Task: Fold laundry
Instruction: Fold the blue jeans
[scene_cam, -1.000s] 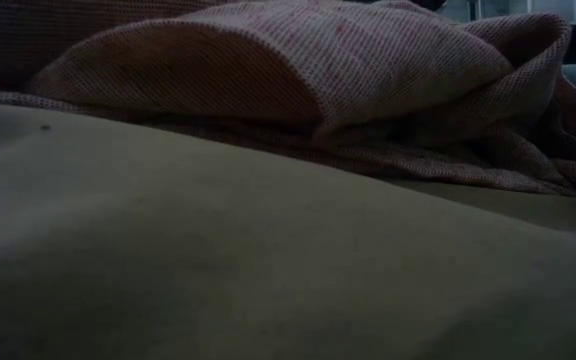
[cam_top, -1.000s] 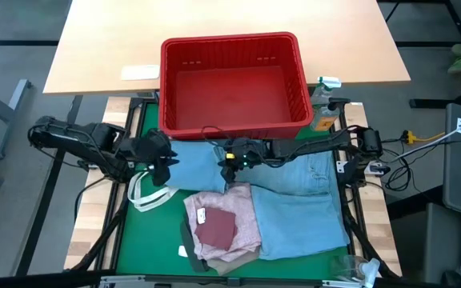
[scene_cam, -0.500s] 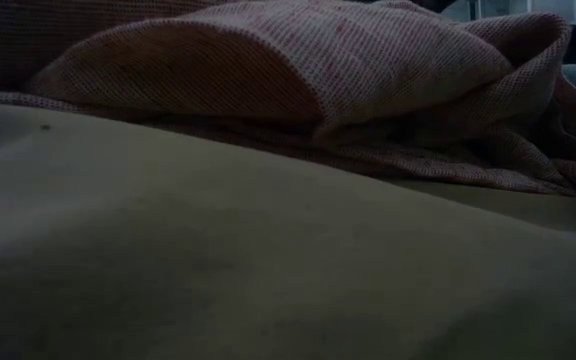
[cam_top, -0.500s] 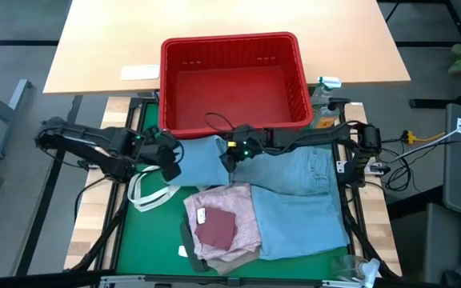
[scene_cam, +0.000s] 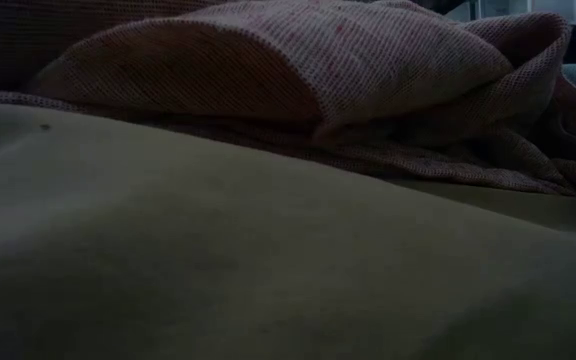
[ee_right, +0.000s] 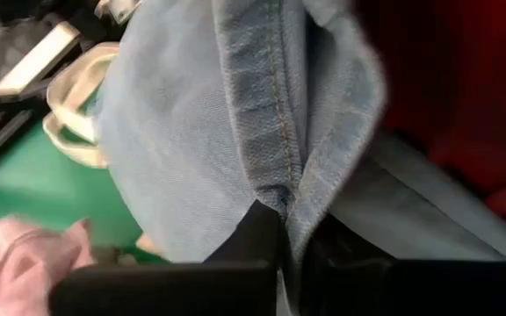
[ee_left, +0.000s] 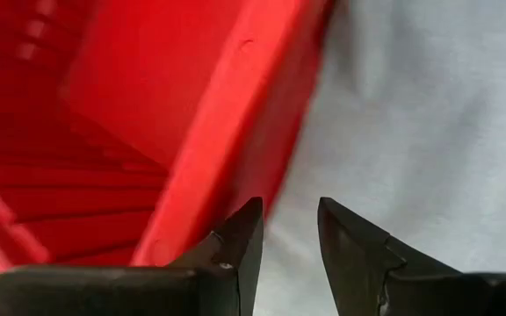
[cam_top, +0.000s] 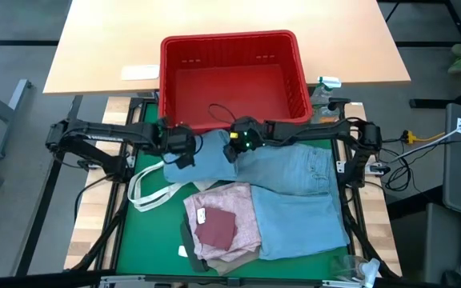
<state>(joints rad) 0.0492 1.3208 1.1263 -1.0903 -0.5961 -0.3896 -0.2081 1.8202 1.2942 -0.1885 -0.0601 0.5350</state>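
Both my arms have swung toward the table's far edge since a second ago, carrying the jeans [cam_top: 282, 172] leg end up against the basket [cam_top: 234, 80]. My right gripper [cam_top: 232, 148] is clamped on a folded hem of denim; the right wrist view shows the seam pinched flat between my fingers, so the cloth hangs from that one point. My left gripper [ee_left: 285, 230] sits just beside the basket's near wall, over the same pale denim, with its fingers [ee_left: 242, 237] a little apart and nothing between them. I judge it is there to take the other corner of the leg, so the two grips can spread the hem before folding it back.

Most of the jeans lie flat along the mat's right side, waist toward the far edge, one leg reaching the near edge. Near the mat's middle, the pink top [cam_top: 222, 220] lies bunched on the beige trousers [cam_top: 222, 260], which fill the low view. A white tote [cam_top: 149, 192] lies by the mat's left edge, partly under the denim.

The fold is barely begun; the left grip is not yet made.
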